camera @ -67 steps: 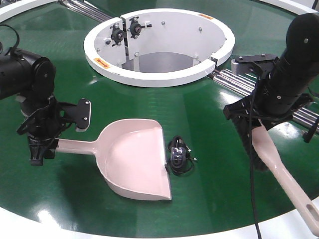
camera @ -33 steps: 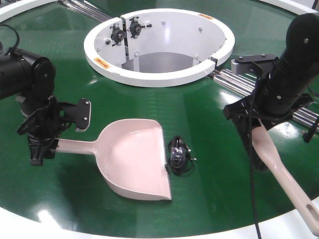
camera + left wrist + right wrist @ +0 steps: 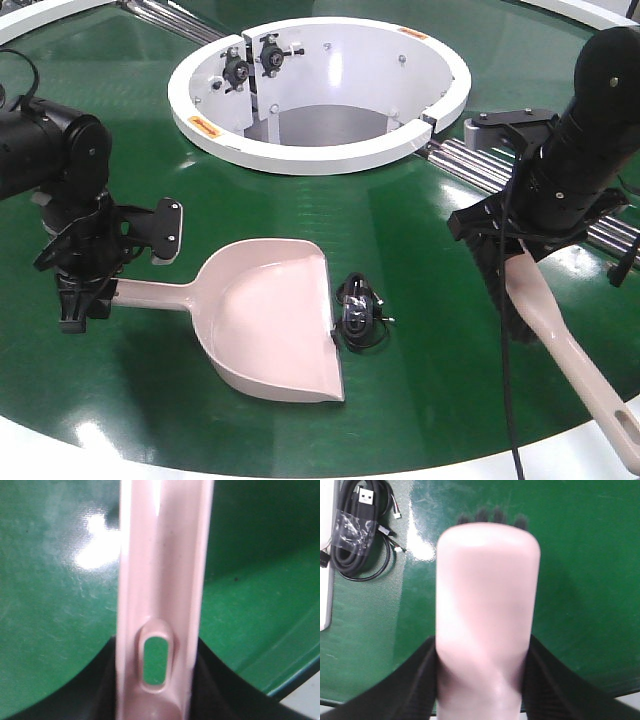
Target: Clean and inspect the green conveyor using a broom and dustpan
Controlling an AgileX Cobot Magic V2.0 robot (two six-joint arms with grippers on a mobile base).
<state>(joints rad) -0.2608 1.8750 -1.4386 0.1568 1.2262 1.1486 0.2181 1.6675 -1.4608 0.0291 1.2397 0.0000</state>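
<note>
The green conveyor (image 3: 420, 260) fills the front view. The pinkish-beige dustpan (image 3: 270, 325) lies flat on it, lip toward the front right. My left gripper (image 3: 82, 298) is shut on the end of its handle. In the left wrist view the handle (image 3: 160, 575) with its hang hole runs between my black fingers (image 3: 95, 690). My right gripper (image 3: 512, 252) is shut on the beige broom (image 3: 570, 360), bristles down above the belt and handle pointing to the front right. In the right wrist view the broom's back (image 3: 487, 610) fills the middle, with bristle tips at its far end.
A bundled black cable (image 3: 358, 312) lies on the belt just right of the dustpan's lip, also in the right wrist view (image 3: 357, 532). The white central ring (image 3: 300, 150) stands behind. Silver roller strips (image 3: 470, 165) run behind the right arm. The white outer rim (image 3: 300, 470) borders the front.
</note>
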